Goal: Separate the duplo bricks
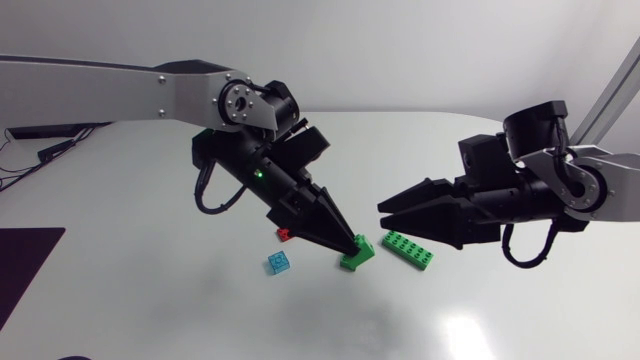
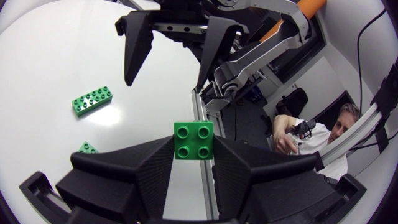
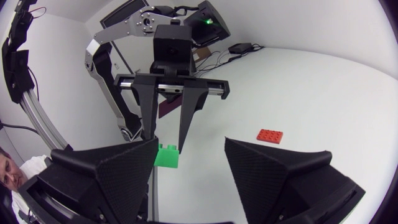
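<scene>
My left gripper [image 1: 352, 243] points down at the table's middle, shut on a small green 2x2 brick [image 1: 358, 255], which sits between the fingertips in the left wrist view [image 2: 193, 140]. My right gripper [image 1: 382, 214] hangs just to its right, open, with nothing between its fingers. Below the right gripper a long green brick [image 1: 408, 250] lies flat on the table, also seen as the long green brick [image 2: 92, 100]. In the right wrist view the left gripper [image 3: 166, 144] holds the small green brick [image 3: 166, 155] straight ahead of my open right gripper [image 3: 191, 146].
A translucent blue brick [image 1: 278, 263] lies left of the left gripper. A red brick [image 1: 284, 235] is partly hidden behind the left gripper and shows plainly as the red brick [image 3: 270, 135] on the table. A dark mat [image 1: 25, 262] lies at the left edge.
</scene>
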Robot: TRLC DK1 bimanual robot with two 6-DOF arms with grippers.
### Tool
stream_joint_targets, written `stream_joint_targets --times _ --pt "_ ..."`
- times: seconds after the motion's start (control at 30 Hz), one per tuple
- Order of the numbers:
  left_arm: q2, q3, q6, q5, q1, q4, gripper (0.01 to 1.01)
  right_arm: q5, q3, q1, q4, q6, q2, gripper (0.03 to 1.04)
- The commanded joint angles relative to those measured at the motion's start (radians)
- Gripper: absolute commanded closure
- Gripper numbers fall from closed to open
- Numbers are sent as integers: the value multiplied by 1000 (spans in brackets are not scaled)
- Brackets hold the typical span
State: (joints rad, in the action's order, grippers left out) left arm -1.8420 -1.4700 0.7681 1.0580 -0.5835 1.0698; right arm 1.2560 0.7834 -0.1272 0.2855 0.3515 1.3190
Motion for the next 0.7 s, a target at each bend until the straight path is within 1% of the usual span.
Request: stream_joint_targets --times 0.0,0.03,0.13,0.27,0.37,0.4,0.5,0.57,0.67 --pt "23 14 39 -23 8 13 803 -17 -18 15 -3 -5 -38 151" --pt "21 16 43 -49 11 12 803 -26 -19 18 -2 -5 -52 151" --pt "18 25 42 -181 11 -36 803 -36 -24 52 1 -6 -95 151" --pt "6 30 -12 -363 1 -168 803 -86 -41 69 12 -8 -164 151" --pt "-31 43 -47 -517 -18 -294 803 -115 -61 66 18 -8 -213 151" --pt "-48 48 -59 -553 -22 -337 803 -130 -70 63 20 -6 -230 151" --pt "-99 50 -62 -648 -44 -410 803 -175 -92 44 24 -6 -274 151" --pt "-135 46 -62 -707 -56 -444 803 -216 -102 37 29 -5 -299 151" --pt "-186 40 -55 -777 -76 -470 803 -241 -119 32 38 1 -336 151"
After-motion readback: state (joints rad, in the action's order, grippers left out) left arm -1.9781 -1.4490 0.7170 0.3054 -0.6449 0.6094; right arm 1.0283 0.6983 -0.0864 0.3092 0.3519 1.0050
